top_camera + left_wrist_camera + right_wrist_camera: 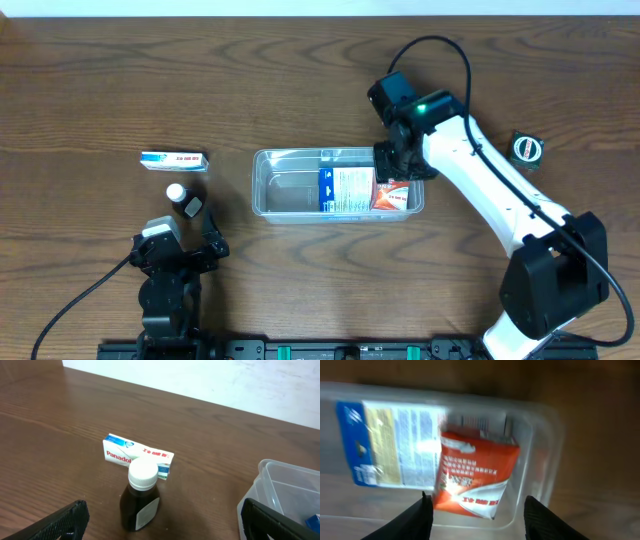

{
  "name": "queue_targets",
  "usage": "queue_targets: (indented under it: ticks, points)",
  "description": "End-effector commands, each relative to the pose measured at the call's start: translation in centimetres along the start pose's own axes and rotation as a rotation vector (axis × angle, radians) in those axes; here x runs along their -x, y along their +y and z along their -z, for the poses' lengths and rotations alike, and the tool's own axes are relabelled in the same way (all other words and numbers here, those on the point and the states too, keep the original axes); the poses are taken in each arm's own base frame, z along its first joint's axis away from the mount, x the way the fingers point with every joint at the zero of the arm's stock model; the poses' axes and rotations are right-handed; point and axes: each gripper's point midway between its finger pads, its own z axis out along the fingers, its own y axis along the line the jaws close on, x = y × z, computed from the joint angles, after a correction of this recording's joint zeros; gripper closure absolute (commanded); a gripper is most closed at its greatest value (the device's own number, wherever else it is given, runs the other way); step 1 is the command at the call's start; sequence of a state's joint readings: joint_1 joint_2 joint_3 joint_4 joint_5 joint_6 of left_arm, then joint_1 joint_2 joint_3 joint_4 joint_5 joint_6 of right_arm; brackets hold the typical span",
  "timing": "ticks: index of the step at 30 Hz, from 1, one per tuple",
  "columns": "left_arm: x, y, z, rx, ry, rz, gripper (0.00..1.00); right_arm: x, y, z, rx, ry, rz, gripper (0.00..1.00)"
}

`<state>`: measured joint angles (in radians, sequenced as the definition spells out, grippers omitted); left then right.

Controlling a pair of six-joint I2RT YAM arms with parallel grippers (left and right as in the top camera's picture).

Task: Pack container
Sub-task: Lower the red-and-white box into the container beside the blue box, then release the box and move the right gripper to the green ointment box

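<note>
The clear container (275, 190) lies mid-table, its corner (282, 482) also showing in the left wrist view. Inside it lie a blue-and-white packet (345, 190) and a red packet (392, 192). My right gripper (398, 160) hovers over the tub's right end. Its fingers stand apart on either side of the red packet (475, 477), which rests in the tub beside the blue-and-white packet (395, 442). My left gripper (165, 530) is wide open and raised at the near left. A brown bottle with a white cap (141, 495) stands just ahead of it.
A white-and-blue Panadol box (173, 160) lies behind the bottle (185, 200), left of the tub, and shows in the left wrist view too (137, 455). A small round black-and-green object (527, 149) sits at the far right.
</note>
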<state>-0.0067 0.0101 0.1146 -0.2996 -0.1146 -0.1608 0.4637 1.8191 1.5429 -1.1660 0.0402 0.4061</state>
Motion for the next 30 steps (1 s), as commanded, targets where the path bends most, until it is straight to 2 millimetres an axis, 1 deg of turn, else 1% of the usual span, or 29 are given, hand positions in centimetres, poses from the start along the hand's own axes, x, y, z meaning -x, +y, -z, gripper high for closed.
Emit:
queue_targets:
  ticks: [1, 2, 4, 6, 7, 8, 10, 11, 13, 16, 18, 20, 24, 30]
  points:
    - [-1.2, 0.4, -0.2, 0.015, 0.035, -0.003, 0.02, 3.7, -1.9, 3.9, 0.026, -0.126, -0.032, 0.41]
    - [-1.2, 0.4, -0.2, 0.015, 0.035, -0.003, 0.02, 4.2, -2.8, 4.6, 0.026, -0.140, -0.056, 0.38]
    - [-1.2, 0.4, -0.2, 0.015, 0.035, -0.003, 0.02, 5.4, -5.4, 5.7, 0.016, -0.162, -0.106, 0.37]
    - [-1.2, 0.4, -0.2, 0.015, 0.035, -0.003, 0.02, 5.9, -8.5, 5.9, -0.002, -0.163, -0.179, 0.36]
    - [-1.2, 0.4, -0.2, 0.015, 0.035, -0.003, 0.02, 5.8, -10.8, 5.8, -0.017, -0.151, -0.231, 0.36]
    - [-1.2, 0.4, -0.2, 0.015, 0.035, -0.003, 0.02, 5.7, -12.1, 5.7, -0.026, -0.142, -0.258, 0.36]
    - [-1.2, 0.4, -0.2, 0.015, 0.035, -0.003, 0.02, 5.1, -15.5, 5.3, -0.047, -0.119, -0.336, 0.36]
    - [-1.2, 0.4, -0.2, 0.015, 0.035, -0.003, 0.02, 4.8, -17.0, 5.2, -0.053, -0.110, -0.364, 0.34]
    - [-1.2, 0.4, -0.2, 0.015, 0.035, -0.003, 0.02, 4.3, -19.5, 4.9, -0.047, -0.094, -0.403, 0.30]
    - [-1.2, 0.4, -0.2, 0.015, 0.035, -0.003, 0.02, 3.7, -22.3, 4.4, -0.056, -0.073, -0.440, 0.28]
    - [-1.2, 0.4, -0.2, 0.015, 0.035, -0.003, 0.02, 3.4, -23.7, 3.7, -0.074, -0.054, -0.448, 0.28]
    - [-1.2, 0.4, -0.2, 0.015, 0.035, -0.003, 0.02, 3.2, -24.5, 2.8, -0.079, -0.030, -0.458, 0.27]
    - [-1.2, 0.4, -0.2, 0.015, 0.035, -0.003, 0.02, 3.1, -25.7, 0.2, -0.097, 0.029, -0.466, 0.24]
    - [-1.2, 0.4, -0.2, 0.015, 0.035, -0.003, 0.02, 3.0, -26.7, -4.0, -0.093, 0.105, -0.487, 0.21]
